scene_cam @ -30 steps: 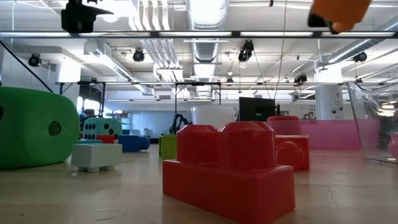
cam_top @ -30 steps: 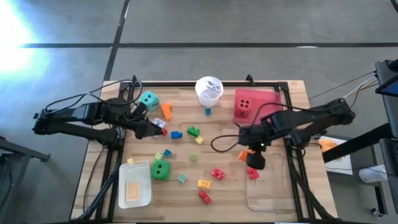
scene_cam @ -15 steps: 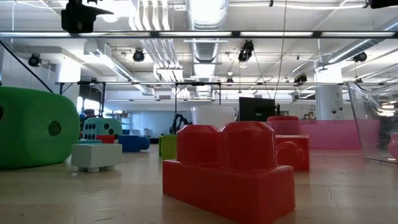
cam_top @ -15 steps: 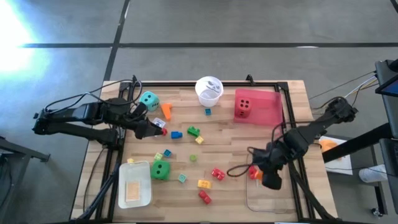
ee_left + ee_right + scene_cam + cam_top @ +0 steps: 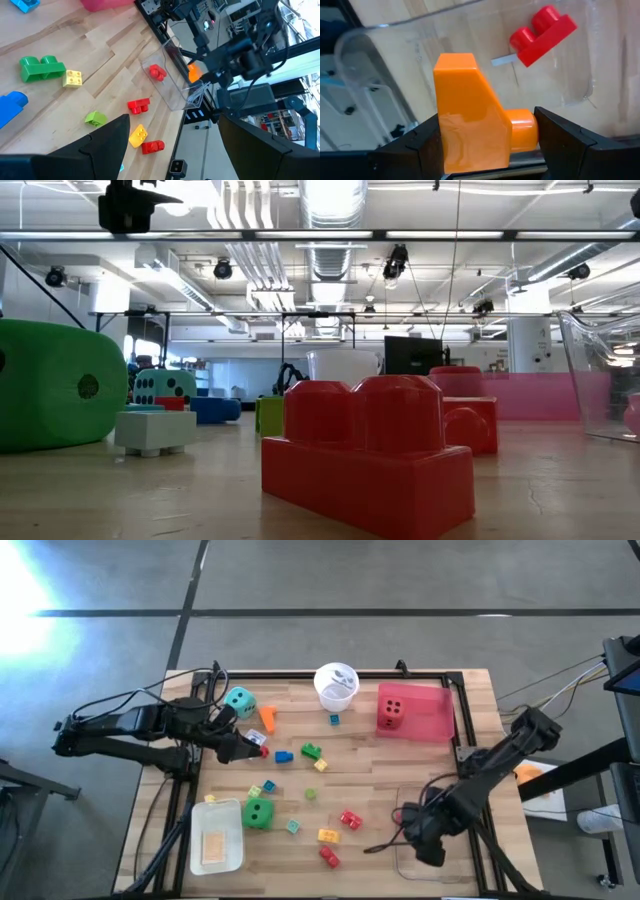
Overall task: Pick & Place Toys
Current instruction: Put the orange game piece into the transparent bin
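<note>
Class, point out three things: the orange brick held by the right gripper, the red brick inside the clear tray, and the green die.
orange brick [image 5: 470,115]: right wrist view, its flat front face.
red brick [image 5: 542,32]: right wrist view, its body below the studs.
green die [image 5: 258,812]: high view, its top face.

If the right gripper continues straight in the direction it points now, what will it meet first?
Probably the floor of the clear tray. The right gripper, shut on the orange brick, points into it; the red brick lies aside.

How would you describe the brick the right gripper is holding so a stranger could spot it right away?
Find the clear tray at the table's right front corner; the right gripper hangs just above it, shut on an orange brick. It is a blocky piece with a sloped top and one round stud on its side. The only other brick there, lying inside the tray, is red with two studs.
</note>
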Tool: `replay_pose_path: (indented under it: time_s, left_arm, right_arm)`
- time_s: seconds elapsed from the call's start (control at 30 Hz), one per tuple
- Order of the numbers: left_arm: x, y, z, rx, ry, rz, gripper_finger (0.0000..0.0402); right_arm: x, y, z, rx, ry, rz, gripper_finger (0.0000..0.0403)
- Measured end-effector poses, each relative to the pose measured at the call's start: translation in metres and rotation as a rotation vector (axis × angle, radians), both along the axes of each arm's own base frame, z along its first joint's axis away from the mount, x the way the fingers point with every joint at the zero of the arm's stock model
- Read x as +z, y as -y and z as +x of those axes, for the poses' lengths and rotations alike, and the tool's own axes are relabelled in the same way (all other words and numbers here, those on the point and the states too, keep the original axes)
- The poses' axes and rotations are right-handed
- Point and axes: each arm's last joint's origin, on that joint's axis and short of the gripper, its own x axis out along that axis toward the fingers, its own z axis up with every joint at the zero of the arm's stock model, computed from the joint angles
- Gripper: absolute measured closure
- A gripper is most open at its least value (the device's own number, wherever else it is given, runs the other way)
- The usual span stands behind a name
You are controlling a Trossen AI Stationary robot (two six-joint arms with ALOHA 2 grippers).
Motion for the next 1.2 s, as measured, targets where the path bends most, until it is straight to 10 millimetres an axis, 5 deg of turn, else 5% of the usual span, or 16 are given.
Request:
replay_pose_path:
  time_s: [0.47, 0.77, 1.2]
  left_arm:
    - [0.000, 0.000, 0.000, 0.000, -0.001, -0.001, 0.0095]
    - [0.000, 0.000, 0.000, 0.005, -0.003, -0.011, 0.0094]
    - [0.000, 0.000, 0.000, 0.005, -0.003, -0.010, 0.0094]
  right_arm:
    - [-0.049, -0.027, 0.008, 0.201, 0.006, -0.099, 0.0154]
    - [-0.074, -0.021, -0.001, 0.187, 0.046, -0.069, 0.0154]
    - [-0.083, -0.015, -0.012, 0.202, 0.082, -0.036, 0.0154]
